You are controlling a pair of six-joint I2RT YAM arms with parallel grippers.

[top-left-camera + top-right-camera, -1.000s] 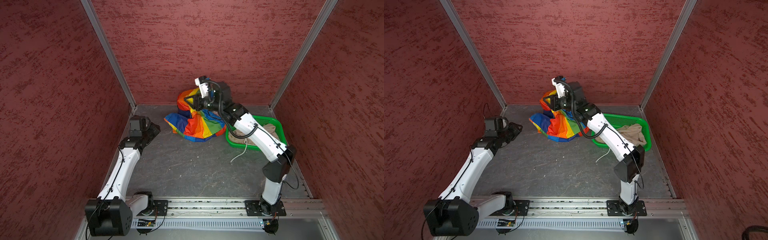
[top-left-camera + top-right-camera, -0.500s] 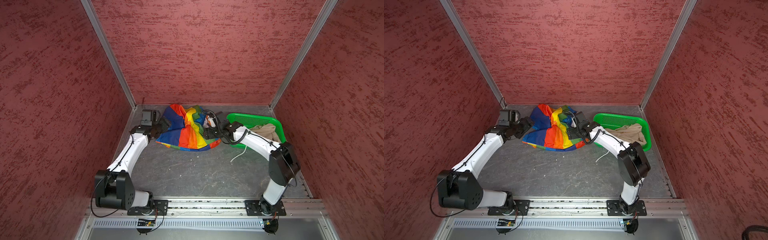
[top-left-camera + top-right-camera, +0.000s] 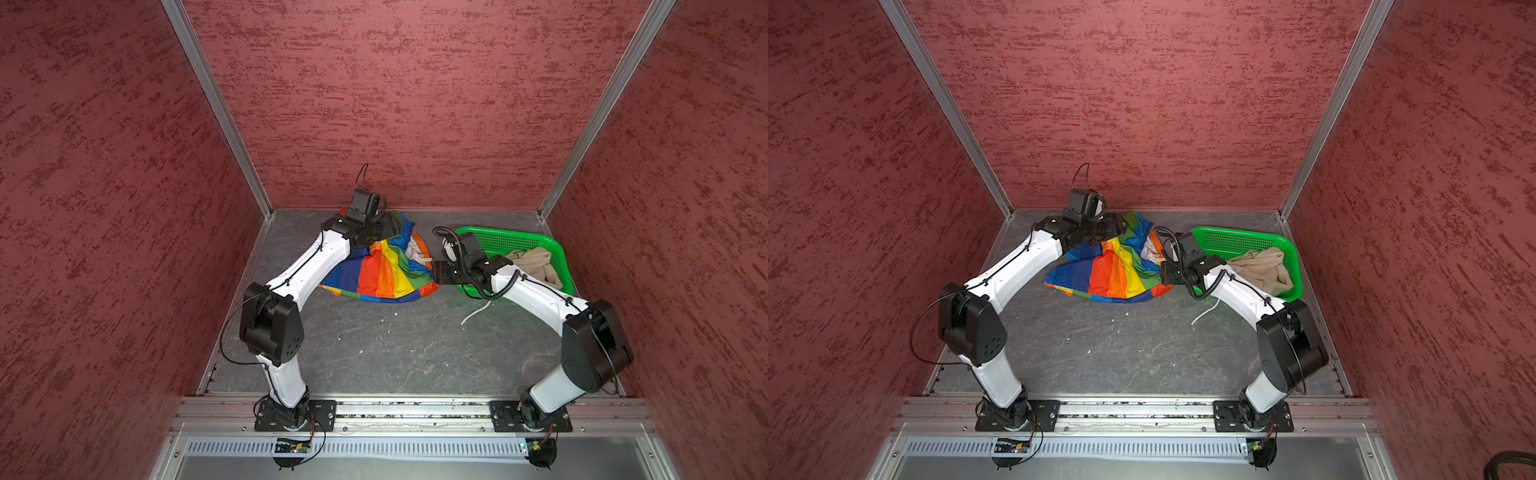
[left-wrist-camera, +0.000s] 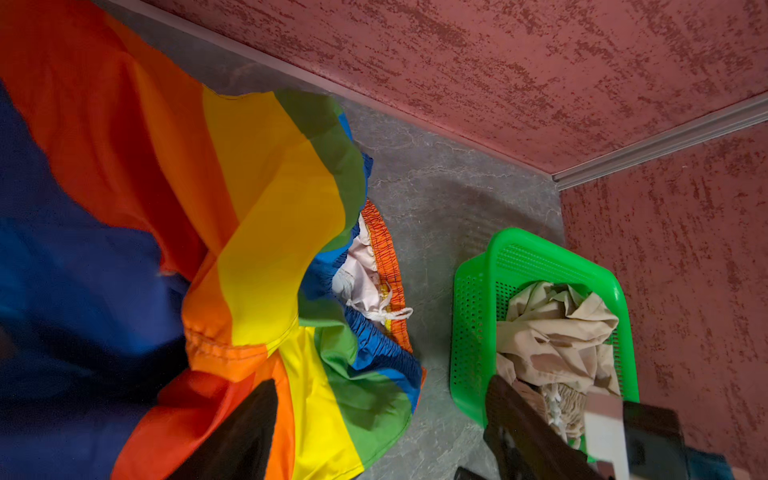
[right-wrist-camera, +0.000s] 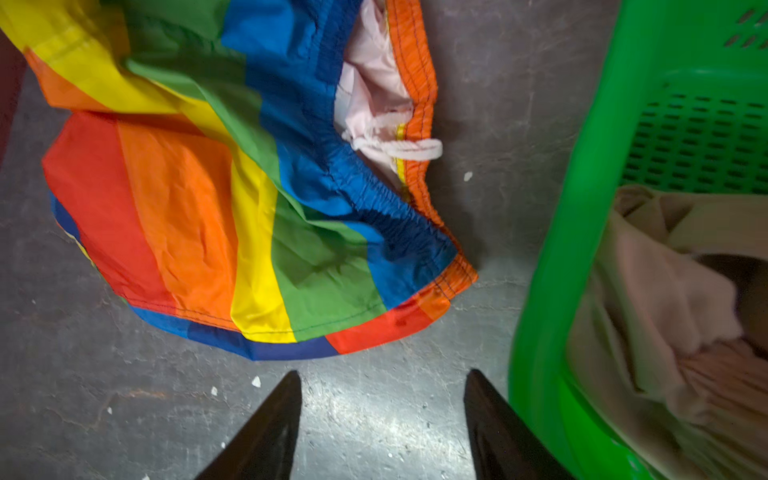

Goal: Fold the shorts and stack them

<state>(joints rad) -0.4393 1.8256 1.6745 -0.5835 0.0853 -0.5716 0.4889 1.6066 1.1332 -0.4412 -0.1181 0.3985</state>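
— Grey table (image 3: 374,353), red walls. Where do our rainbow shorts (image 3: 386,278) lie?
— Crumpled between our hands: right hand (image 5: 383,374) wide, empty, just short of the hem; left hand (image 4: 380,384) wide over the far edge. Beige shorts (image 3: 534,266) sit in the basket (image 3: 498,239).

Counter (image 3: 395,353) lay bare from 4 through 6 to 9 o'clock: wide passage. Rainbow shorts (image 3: 382,278) heaped at 12; green basket (image 3: 519,243) holding beige shorts (image 3: 536,266) blocked 1 to 2. Narrow bare strip between heap and basket. White drawstring (image 3: 476,314) trailed on counter at 3.
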